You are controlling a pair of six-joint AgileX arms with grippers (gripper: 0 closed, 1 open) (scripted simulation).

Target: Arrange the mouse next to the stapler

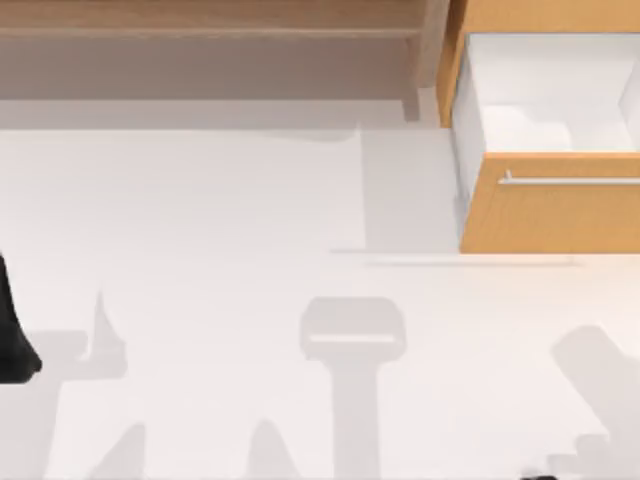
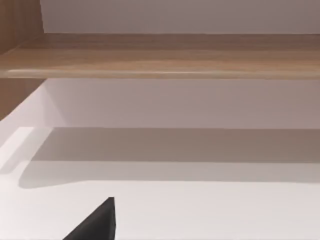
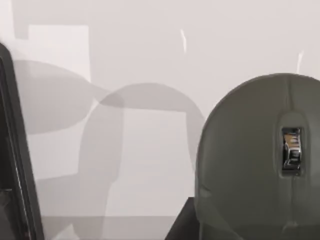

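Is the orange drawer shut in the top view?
No. The orange drawer is pulled out at the table's right, so its white inside shows behind the front panel with the handle.

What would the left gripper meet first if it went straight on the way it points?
Probably the white table, or past it the back wall under the wooden shelf; nothing stands between, though depth is unclear.
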